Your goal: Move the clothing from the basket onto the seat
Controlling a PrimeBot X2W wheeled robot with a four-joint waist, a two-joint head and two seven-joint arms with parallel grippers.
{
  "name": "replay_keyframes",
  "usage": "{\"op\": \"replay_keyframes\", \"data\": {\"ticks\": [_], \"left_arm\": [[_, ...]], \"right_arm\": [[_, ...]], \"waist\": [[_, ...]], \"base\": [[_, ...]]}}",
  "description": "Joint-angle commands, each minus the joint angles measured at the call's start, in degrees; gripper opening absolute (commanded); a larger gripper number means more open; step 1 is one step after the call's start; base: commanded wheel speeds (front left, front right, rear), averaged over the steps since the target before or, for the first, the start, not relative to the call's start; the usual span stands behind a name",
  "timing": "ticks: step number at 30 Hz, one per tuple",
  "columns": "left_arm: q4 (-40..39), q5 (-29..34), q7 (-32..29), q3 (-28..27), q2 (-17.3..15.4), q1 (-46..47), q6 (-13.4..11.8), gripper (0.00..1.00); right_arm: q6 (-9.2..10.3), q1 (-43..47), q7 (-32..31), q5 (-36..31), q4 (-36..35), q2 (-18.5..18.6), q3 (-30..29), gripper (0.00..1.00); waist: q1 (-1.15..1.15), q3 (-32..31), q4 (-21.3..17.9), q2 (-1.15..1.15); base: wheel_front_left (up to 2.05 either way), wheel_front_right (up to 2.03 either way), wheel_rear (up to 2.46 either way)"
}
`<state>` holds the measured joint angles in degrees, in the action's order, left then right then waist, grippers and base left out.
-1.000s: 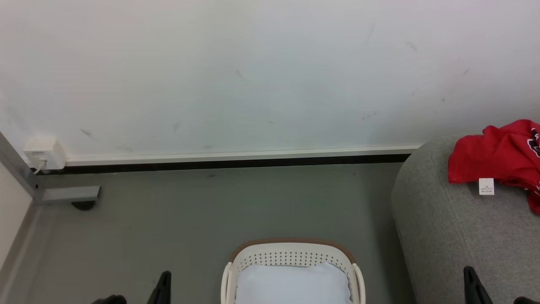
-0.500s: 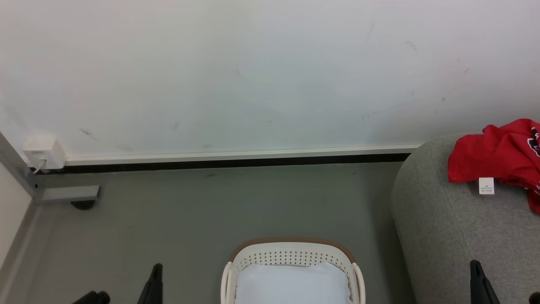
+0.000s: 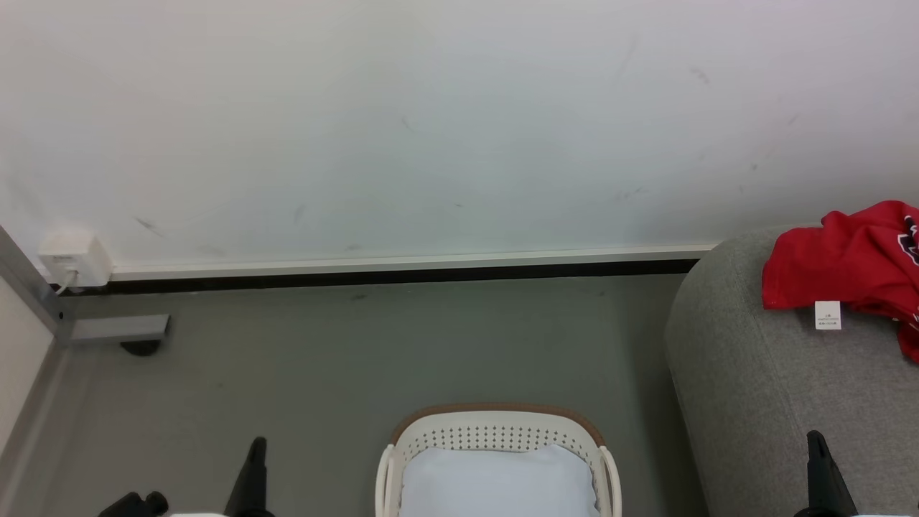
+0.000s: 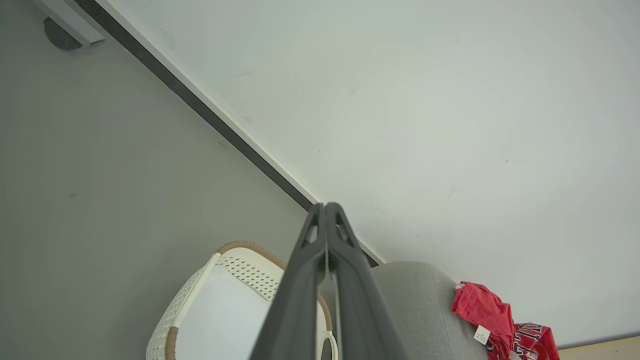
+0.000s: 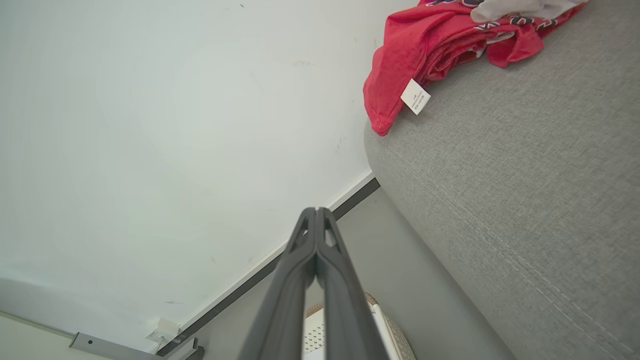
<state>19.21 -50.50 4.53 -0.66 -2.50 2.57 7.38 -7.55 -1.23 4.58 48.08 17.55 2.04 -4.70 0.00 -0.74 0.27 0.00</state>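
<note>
The red clothing (image 3: 854, 262) lies crumpled on the grey seat (image 3: 782, 388) at the right, a white label showing; it also lies on the seat in the left wrist view (image 4: 492, 317) and the right wrist view (image 5: 425, 45). The off-white basket (image 3: 499, 438) with a brown rim stands on the floor at bottom centre, holding a pale blue-white pad (image 3: 499, 485). My left gripper (image 3: 255, 449) is shut with nothing in it, left of the basket. My right gripper (image 3: 815, 441) is shut and holds nothing, over the seat's front. Both pairs of fingers (image 4: 325, 210) (image 5: 316, 212) press together.
A white wall with a white and black skirting strip (image 3: 402, 269) runs behind the grey floor (image 3: 344, 359). A white socket box (image 3: 72, 258) and a grey metal bracket (image 3: 115, 329) sit at the far left corner.
Both grippers have drifted outward and slightly higher in the head view, the left one leftwards, the right one rightwards. The clothing, basket and seat have stayed put.
</note>
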Motion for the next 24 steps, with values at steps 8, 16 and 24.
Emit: {"op": "replay_keyframes", "data": {"ticks": [8, 16, 24], "left_arm": [[-1.46, -6.95, -1.73, -1.16, -0.34, 1.79, 0.09, 0.00], [-2.00, -11.88, -3.07, -1.89, -0.38, 2.20, 0.09, 0.00], [-2.49, -16.56, -4.41, -2.53, -0.41, 2.58, 0.11, 0.00]], "right_arm": [[0.04, -2.12, -1.75, 7.31, -1.23, 0.67, -0.52, 0.00], [0.05, -2.75, -3.16, 12.63, -1.58, 0.74, -0.73, 0.00], [0.06, -3.12, -4.44, 17.55, -1.88, 0.80, -0.92, 0.00]], "waist": [[0.00, 0.08, -0.03, 0.00], [0.00, 0.16, -0.06, 0.00], [0.00, 0.23, -0.08, 0.00]], "base": [[0.00, 0.00, 0.00], [0.00, 0.00, 0.00], [0.00, 0.00, 0.00]]}}
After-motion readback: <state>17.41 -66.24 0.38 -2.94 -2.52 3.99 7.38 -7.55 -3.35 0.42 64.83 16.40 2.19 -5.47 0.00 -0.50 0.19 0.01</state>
